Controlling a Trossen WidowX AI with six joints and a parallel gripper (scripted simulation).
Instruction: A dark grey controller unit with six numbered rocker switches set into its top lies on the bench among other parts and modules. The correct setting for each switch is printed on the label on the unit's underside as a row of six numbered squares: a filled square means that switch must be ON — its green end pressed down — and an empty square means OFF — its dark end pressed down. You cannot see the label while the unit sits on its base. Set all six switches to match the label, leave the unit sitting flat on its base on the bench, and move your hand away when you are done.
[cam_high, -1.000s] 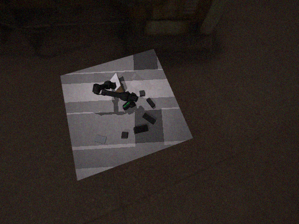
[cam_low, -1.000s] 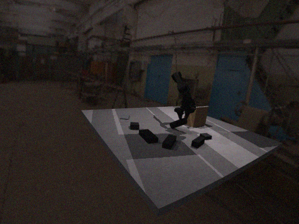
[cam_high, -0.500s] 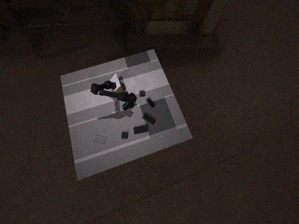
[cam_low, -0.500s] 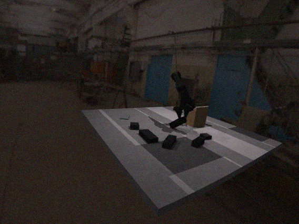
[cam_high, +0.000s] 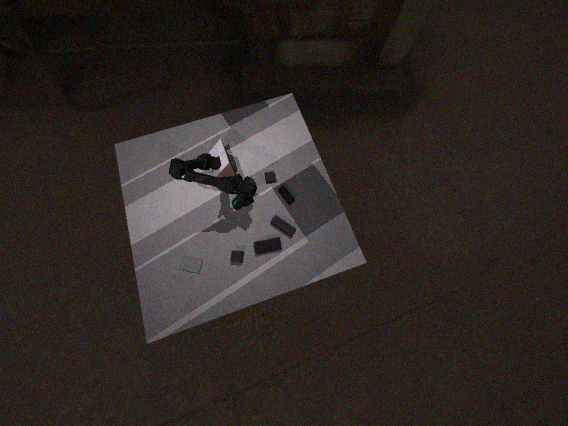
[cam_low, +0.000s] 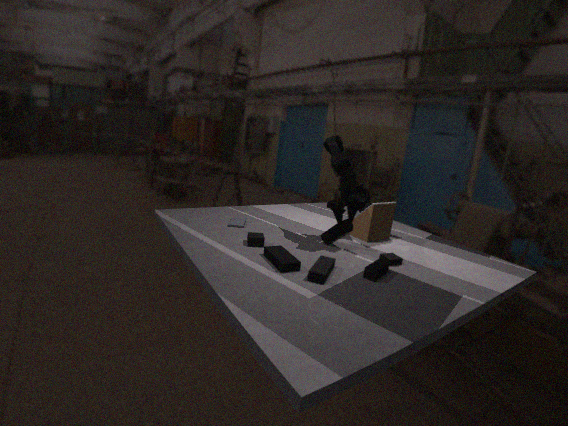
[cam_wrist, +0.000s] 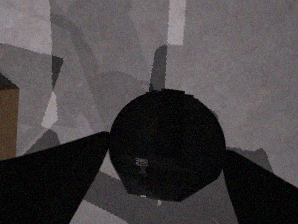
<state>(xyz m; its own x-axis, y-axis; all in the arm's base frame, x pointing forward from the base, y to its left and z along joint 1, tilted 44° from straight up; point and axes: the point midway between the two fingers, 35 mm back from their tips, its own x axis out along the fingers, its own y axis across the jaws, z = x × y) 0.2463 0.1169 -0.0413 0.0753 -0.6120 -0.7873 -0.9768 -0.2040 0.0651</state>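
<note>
The dark grey controller unit (cam_high: 236, 198) (cam_low: 336, 232) (cam_wrist: 157, 182) is held in the air, tilted with one end lower, near the upright panel. Green switch ends show faintly in the top view; their separate settings cannot be read. My gripper (cam_high: 243, 198) (cam_low: 343, 223) (cam_wrist: 165, 147) is shut on the unit, with a finger at each side of it in the wrist view. A small pale mark shows on the unit's dark face there, too dim to read. The underside label cannot be made out in any view.
Dark modules (cam_high: 267, 246) (cam_low: 282, 258), (cam_high: 283, 226) (cam_low: 321, 269), (cam_high: 286, 194) (cam_low: 376, 269) and small blocks (cam_high: 237, 257) (cam_low: 255, 239), (cam_high: 270, 177) (cam_low: 391, 259) lie on the bench. A thin pale plate (cam_high: 191, 265) (cam_low: 237, 223) lies farther off. A brown-sided upright panel (cam_low: 381, 224) (cam_wrist: 7, 122) stands near the arm. Shadow patches cross the bench.
</note>
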